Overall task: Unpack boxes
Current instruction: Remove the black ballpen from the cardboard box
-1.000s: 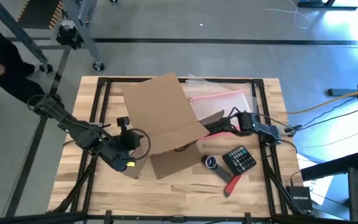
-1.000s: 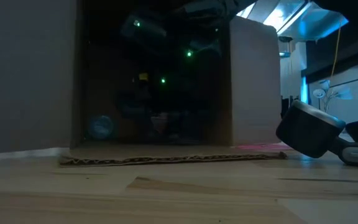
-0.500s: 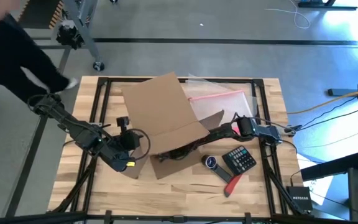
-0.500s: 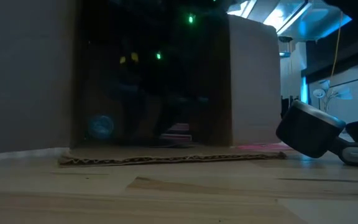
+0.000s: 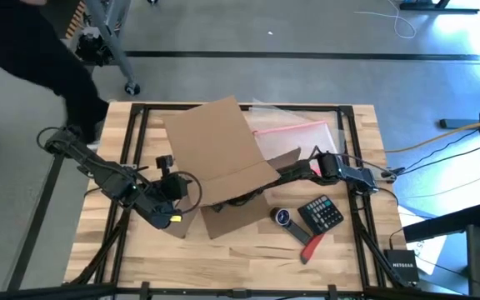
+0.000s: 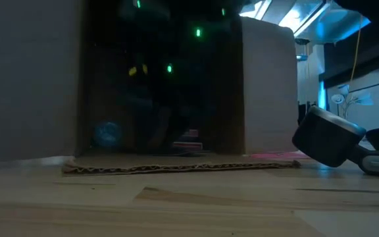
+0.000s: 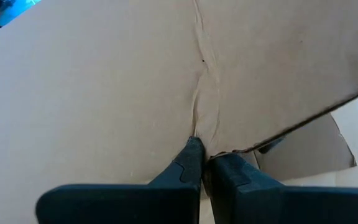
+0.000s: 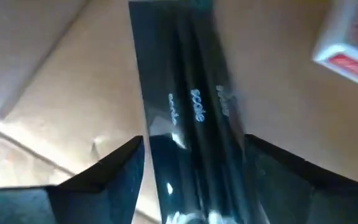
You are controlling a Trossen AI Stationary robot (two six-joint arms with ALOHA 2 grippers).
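The brown cardboard box lies on its side mid-table, its open mouth toward the near edge and a flap flat on the wood. My left gripper is shut on the box's left edge. My right arm reaches into the box from the right, and the box hides its gripper from above. In the right wrist view my right gripper is open, one finger on each side of a long dark glossy pack printed "scale". A small red-and-white carton lies beside it in the box. My left gripper pinches the box's wall edge between its two fingers, at a crease in the cardboard, slanting down from the table's left. The box rests on the table. Whether my right gripper's fingers touch the dark pack, I cannot tell.
Right of the box lie a calculator, a small round dark thing and a red-handled tool. A clear pouch with a pink zip edge lies behind the box. A person in dark clothes moves past the far-left corner.
My right arm has moved a little inside the box. The box's right wall has not shifted. The red-and-white carton has come into sight in the low view. The person has walked along the far-left side.
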